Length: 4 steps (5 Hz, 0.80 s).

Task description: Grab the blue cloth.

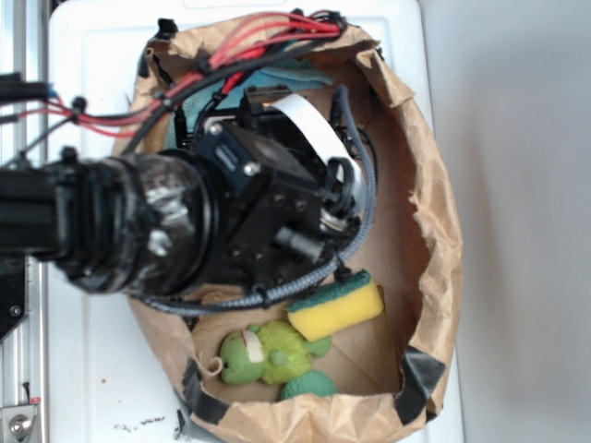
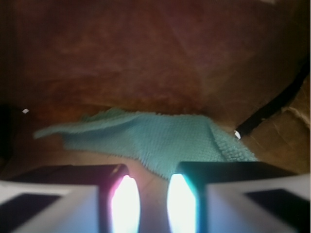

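Step in hand looks like the approach, grasp not yet made. The arm (image 1: 138, 231) reaches into a crumpled brown paper bag (image 1: 434, 203) sitting on a white surface (image 1: 102, 388); its body and red and black cables (image 1: 249, 46) hide most of the bag's upper half in the exterior view. The blue cloth (image 2: 160, 138) lies flat on the bag floor near the back wall, one corner trailing off to the left in the wrist view; only a teal sliver of it peeks out under the cables from outside. The gripper (image 2: 153, 204) hangs just short of the cloth's near edge, jaws spread with a narrow gap, nothing between them. The fingertips (image 2: 126, 201) glow overexposed, so contact with the fabric cannot be told.

A yellow sponge (image 1: 337, 309) and a green plush toy (image 1: 268, 355) sit at the other end of the bag, well apart from the cloth.

Next move likely calls for easing forward and down onto the cloth's near edge, then pinching a fold. The weave looks soft, so a shallow pinch may slip.
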{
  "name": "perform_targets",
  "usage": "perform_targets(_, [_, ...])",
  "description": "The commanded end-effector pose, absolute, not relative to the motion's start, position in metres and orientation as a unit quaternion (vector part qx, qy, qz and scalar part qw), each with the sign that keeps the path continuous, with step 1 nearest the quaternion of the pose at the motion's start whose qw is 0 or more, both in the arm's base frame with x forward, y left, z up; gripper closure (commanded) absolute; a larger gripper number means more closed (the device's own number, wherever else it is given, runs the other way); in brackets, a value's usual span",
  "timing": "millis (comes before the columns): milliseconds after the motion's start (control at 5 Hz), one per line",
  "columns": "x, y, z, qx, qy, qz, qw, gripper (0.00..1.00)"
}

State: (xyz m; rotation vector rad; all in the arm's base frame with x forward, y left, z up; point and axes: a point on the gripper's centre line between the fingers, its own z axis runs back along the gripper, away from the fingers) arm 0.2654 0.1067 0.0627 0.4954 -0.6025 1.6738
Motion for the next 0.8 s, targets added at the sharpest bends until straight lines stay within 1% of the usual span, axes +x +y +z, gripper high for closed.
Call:
perform_targets(0, [0.24, 0.143, 0.08, 0.18, -0.243, 0.744, 0.596, 0.0])
perform_targets(200, [0.24, 0.153, 0.076, 0.18, -0.233, 0.75, 0.592, 0.0])
perform_targets(600, [0.241, 0.147, 0.056, 0.198, -0.25, 0.748, 0.582, 0.0])
